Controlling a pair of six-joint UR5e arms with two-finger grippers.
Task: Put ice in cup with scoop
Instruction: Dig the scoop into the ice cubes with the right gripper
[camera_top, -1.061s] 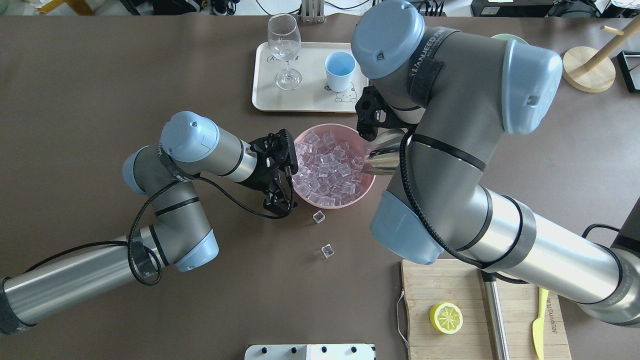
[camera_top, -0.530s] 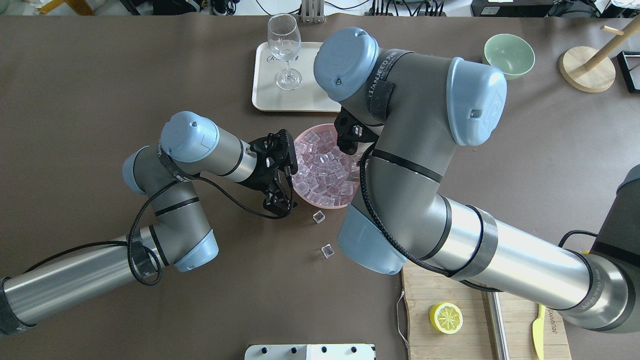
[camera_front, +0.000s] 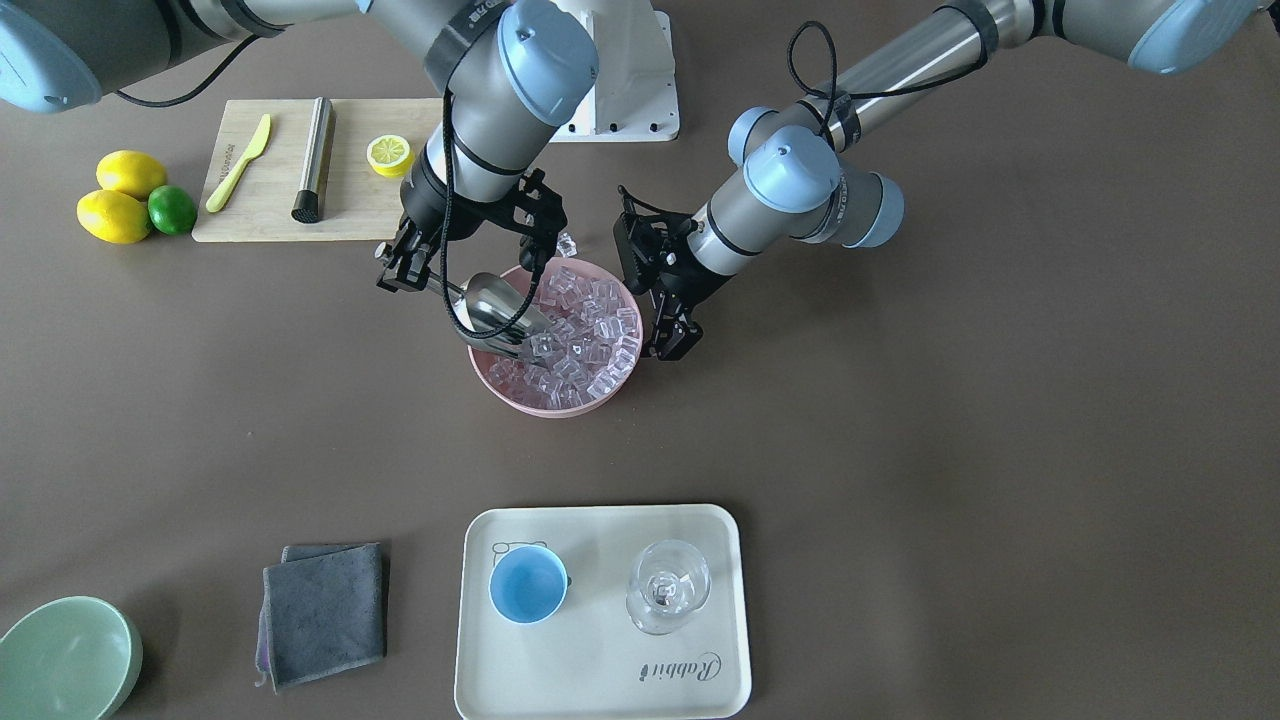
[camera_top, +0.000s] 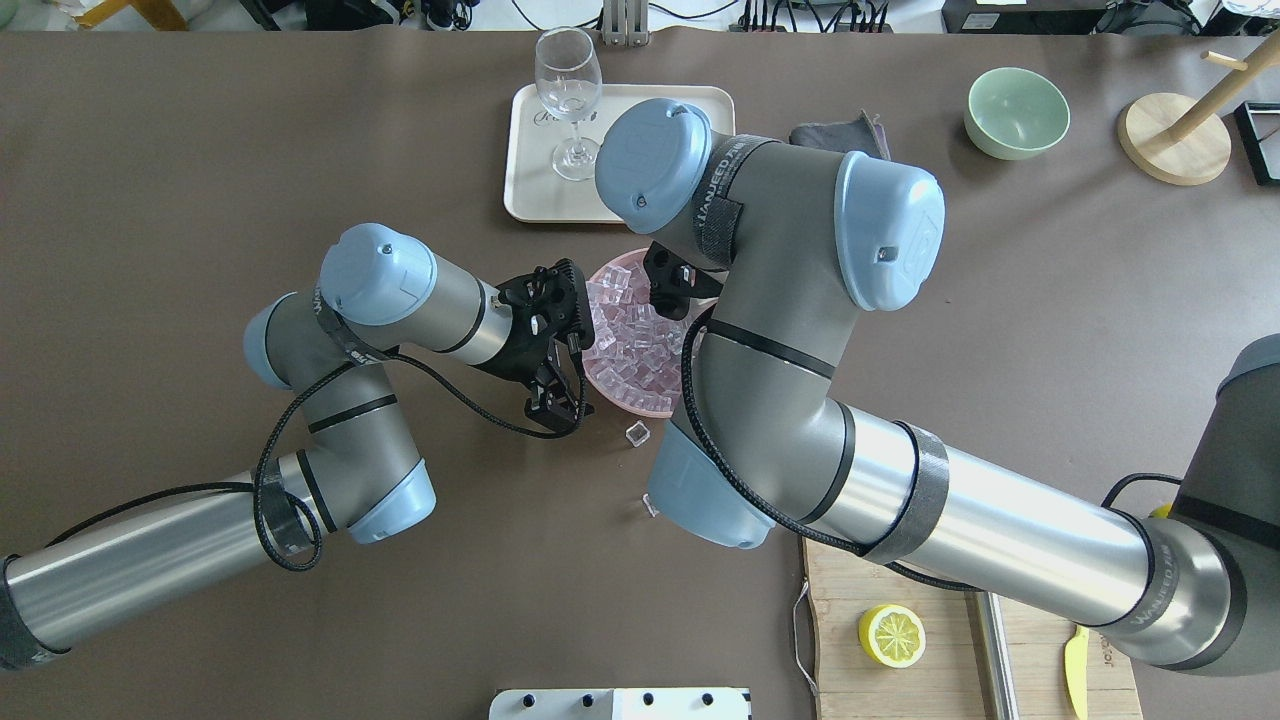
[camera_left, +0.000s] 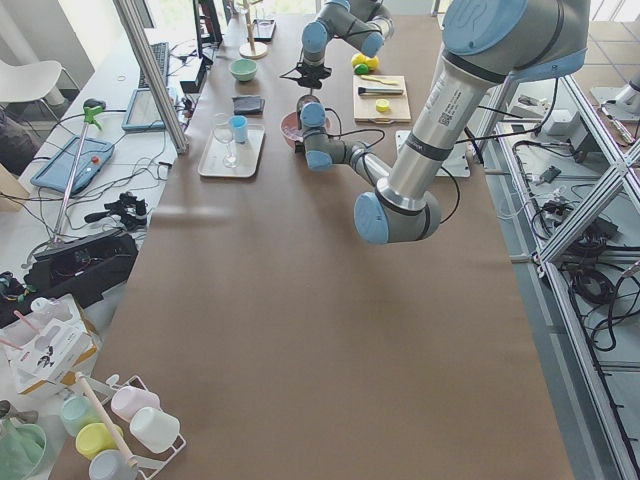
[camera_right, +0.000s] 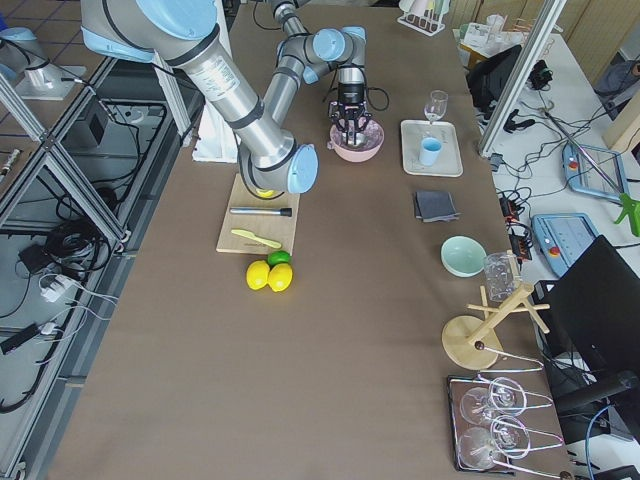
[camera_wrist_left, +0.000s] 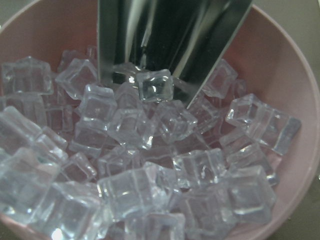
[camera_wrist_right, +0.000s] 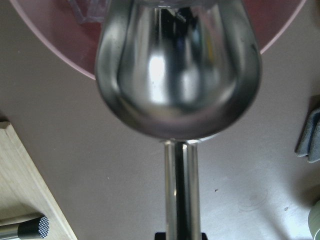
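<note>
My right gripper (camera_front: 445, 285) is shut on the thin handle of the silver scoop (camera_front: 495, 305). The scoop tilts down with its mouth in the ice (camera_front: 585, 330) that fills the pink bowl (camera_front: 540, 408). In the left wrist view one cube (camera_wrist_left: 155, 85) lies at the lip of the scoop (camera_wrist_left: 170, 35). My left gripper (camera_front: 672, 342) stands at the bowl's side by the rim; I cannot tell whether it is open or shut. The light-blue cup (camera_front: 528, 585) stands empty on the cream tray (camera_front: 600, 660), hidden by my right arm in the overhead view.
A clear stemmed glass (camera_front: 668, 585) stands on the tray beside the cup. A loose ice cube (camera_top: 637, 433) lies on the table near the bowl. A grey cloth (camera_front: 325, 612), a pale green bowl (camera_front: 65, 655) and a cutting board (camera_front: 270, 200) with lemon, knife and steel cylinder lie around.
My right arm has swung left over the bowl and pushed the scoop's mouth into the ice; the arm now covers the cup in the overhead view. My left arm has not moved.
</note>
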